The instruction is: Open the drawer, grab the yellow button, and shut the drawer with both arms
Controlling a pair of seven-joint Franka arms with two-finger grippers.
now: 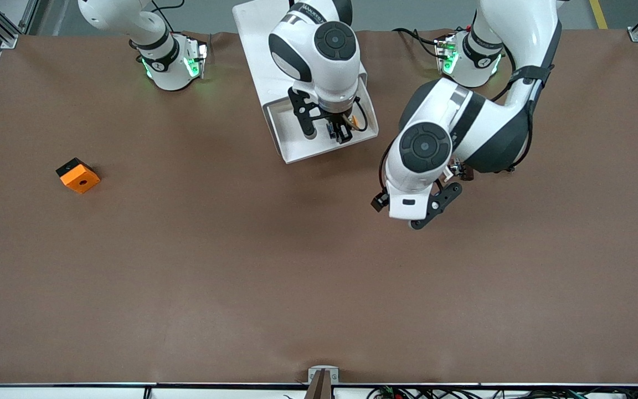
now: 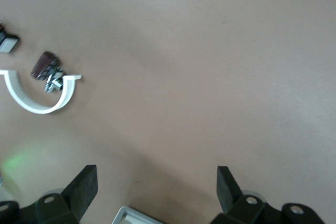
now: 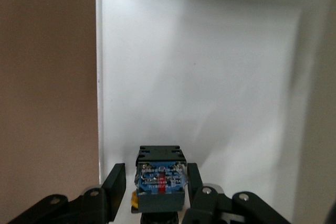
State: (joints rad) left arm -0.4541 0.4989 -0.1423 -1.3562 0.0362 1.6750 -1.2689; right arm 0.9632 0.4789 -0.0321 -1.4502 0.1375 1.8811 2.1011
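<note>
Right wrist view: right gripper (image 3: pixel 156 182) over the open drawer (image 3: pixel 210 77), fingers around the button (image 3: pixel 160 181), contact unclear. Left gripper (image 2: pixel 156 187), fingers spread and empty, over bare table (image 2: pixel 210 51) beside the drawer.

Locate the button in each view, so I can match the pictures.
Front view: the button shows as an orange speck at the right gripper, over the open drawer.
Left wrist view: not in it.
Right wrist view: between the gripper's fingers.
Shared landmark: the drawer's white floor.
</note>
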